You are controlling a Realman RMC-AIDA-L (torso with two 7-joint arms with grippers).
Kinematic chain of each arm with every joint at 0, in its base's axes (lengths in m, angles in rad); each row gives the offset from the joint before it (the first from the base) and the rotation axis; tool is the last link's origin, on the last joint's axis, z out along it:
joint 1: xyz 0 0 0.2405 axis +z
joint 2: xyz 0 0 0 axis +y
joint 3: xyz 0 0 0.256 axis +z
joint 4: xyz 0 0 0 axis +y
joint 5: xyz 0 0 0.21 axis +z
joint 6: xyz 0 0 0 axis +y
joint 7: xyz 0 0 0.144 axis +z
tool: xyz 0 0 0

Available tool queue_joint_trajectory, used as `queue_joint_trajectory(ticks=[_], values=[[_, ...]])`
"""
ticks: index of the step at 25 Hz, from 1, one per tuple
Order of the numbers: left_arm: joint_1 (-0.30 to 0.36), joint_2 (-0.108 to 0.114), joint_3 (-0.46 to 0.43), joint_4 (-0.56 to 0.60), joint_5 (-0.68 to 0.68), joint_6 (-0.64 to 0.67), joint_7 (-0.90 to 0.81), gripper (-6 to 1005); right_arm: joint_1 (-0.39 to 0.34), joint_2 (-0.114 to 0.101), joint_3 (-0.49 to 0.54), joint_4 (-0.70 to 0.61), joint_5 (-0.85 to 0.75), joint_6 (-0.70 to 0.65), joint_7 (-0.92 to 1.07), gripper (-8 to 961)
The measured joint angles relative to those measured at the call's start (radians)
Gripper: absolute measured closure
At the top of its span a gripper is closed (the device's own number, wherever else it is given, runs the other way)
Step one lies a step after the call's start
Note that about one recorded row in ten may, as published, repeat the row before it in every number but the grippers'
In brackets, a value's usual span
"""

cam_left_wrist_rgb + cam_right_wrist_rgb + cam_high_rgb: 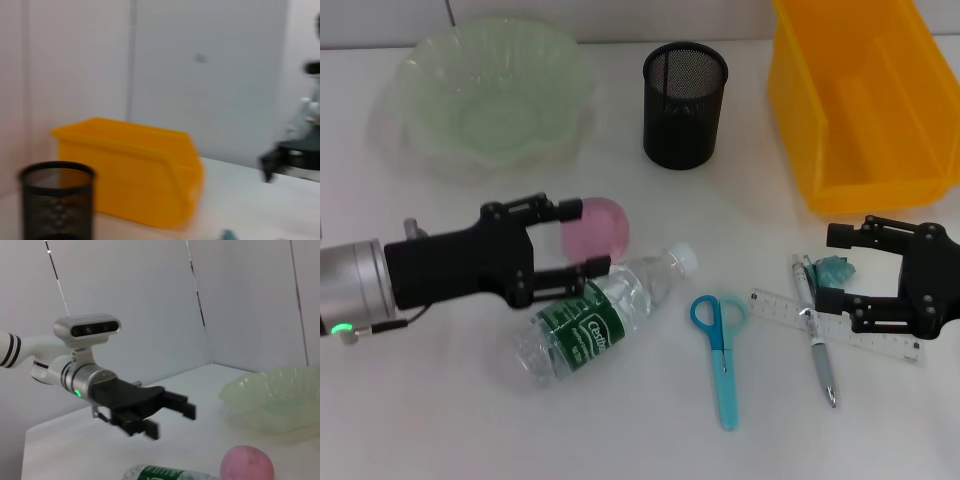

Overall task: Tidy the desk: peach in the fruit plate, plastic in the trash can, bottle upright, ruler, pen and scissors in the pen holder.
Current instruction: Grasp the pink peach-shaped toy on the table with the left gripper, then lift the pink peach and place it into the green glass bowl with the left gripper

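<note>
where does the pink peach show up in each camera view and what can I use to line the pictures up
Head view: the peach lies left of centre, by the open fingers of the left claw, beside the bottle.
Left wrist view: not in it.
Right wrist view: the peach sits at the bottom edge, near the fruit plate.
Shared landmark: the left claw, seen in head and right wrist views.

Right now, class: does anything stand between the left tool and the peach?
Nothing visible does. The open left tool is still above and short of the peach; the lying bottle sits just beside it, nearer the robot, not between.
</note>
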Motion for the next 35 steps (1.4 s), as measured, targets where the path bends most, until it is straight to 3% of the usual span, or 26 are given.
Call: queue_joint_trajectory(ticks=[11,20,24,32,35], values=[[-0.097,-0.005,0.014,-0.091,-0.03,-0.293,-0.056,215,-0.003,0.0,0.003,0.0,0.0,0.0,0.0,121],[-0.128,-0.005,0.187,-0.096,-0.036,-0.474,-0.124,222,0.0,0.0,-0.002,0.0,0.0,0.0,0.001,122],[-0.147,-0.003,0.249,-0.091,-0.033,-0.484,-0.157,226,0.003,0.0,-0.002,0.0,0.0,0.0,0.007,122],[-0.141,-0.004,0.3,-0.042,-0.049,-0.5,-0.191,602,0.0,0.0,0.003,-0.002,0.0,0.0,0.012,122],[-0.098,-0.001,0.296,0.027,-0.134,-0.493,-0.197,674,-0.002,0.0,0.005,-0.002,0.0,0.0,0.012,122]])
